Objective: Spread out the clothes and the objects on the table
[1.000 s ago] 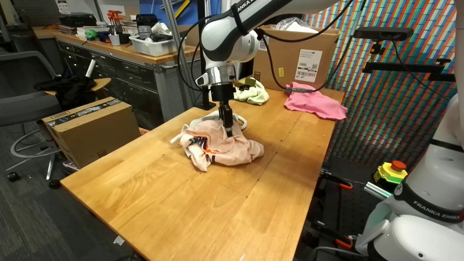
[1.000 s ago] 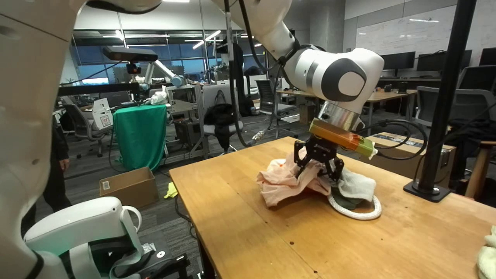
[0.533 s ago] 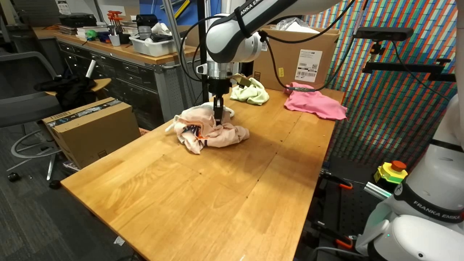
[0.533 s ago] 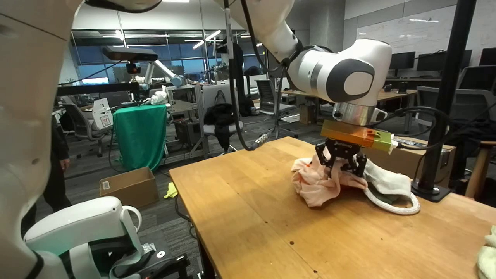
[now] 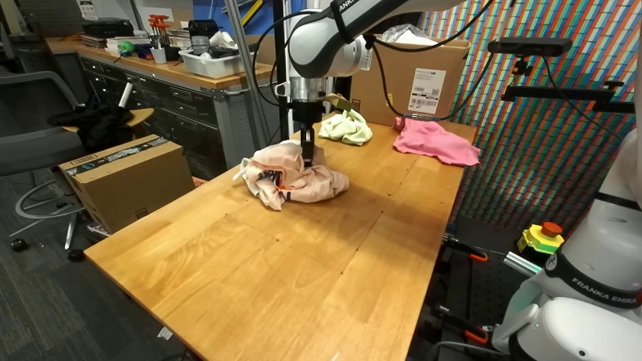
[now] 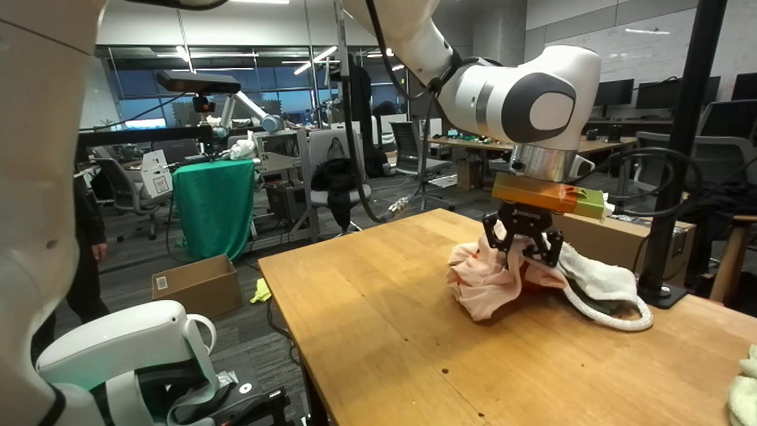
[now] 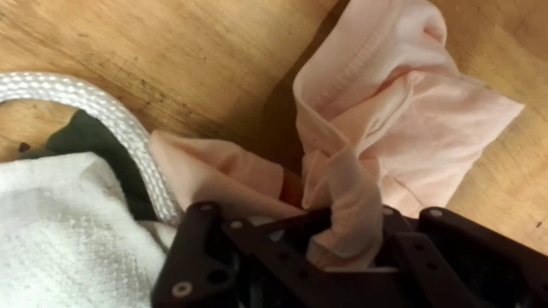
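Observation:
A crumpled light pink garment (image 5: pixel 318 188) with a dark and orange print lies bunched on the wooden table (image 5: pixel 261 281). It also shows in an exterior view (image 6: pixel 482 284) and in the wrist view (image 7: pixel 428 137). My gripper (image 6: pixel 525 260) points down into it; in the wrist view a thick fold stands pinched between the fingers (image 7: pixel 355 211). The fingertips are partly hidden by cloth. A white cloth (image 6: pixel 597 277) with a white braided rope loop (image 6: pixel 633 324) and dark green fabric (image 7: pixel 98 137) lies beside it. A pale green cloth (image 5: pixel 351 129) and a bright pink cloth (image 5: pixel 434 143) lie at the far end.
A black post (image 6: pixel 674 177) with a base plate stands at the table edge, close to the white cloth. A large cardboard box (image 5: pixel 416 85) stands behind the far cloths. A cable (image 5: pixel 481 85) hangs from the arm. A cardboard box (image 5: pixel 125 180) stands on the floor beside the table.
The gripper has moved toward the post side, dragging the light pink garment, white cloth and rope loop along the table. In the last half second it has risen slightly.

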`<action>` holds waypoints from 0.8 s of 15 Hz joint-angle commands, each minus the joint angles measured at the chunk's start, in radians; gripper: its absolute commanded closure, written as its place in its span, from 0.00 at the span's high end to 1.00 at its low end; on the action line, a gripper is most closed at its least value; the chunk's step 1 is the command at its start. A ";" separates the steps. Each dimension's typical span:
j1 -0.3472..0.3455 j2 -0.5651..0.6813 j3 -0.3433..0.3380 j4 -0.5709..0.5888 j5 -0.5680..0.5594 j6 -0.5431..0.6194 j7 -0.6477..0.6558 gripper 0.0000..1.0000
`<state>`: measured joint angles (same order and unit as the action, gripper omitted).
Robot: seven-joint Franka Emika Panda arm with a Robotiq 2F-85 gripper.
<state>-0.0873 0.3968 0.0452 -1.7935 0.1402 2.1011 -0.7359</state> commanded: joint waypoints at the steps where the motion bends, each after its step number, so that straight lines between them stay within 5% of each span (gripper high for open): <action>1: 0.002 -0.111 -0.003 -0.041 -0.065 -0.070 0.012 0.02; 12: 0.025 -0.358 -0.020 -0.085 -0.213 -0.157 0.107 0.02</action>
<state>-0.0837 0.1336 0.0394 -1.8319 -0.0366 1.9746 -0.6709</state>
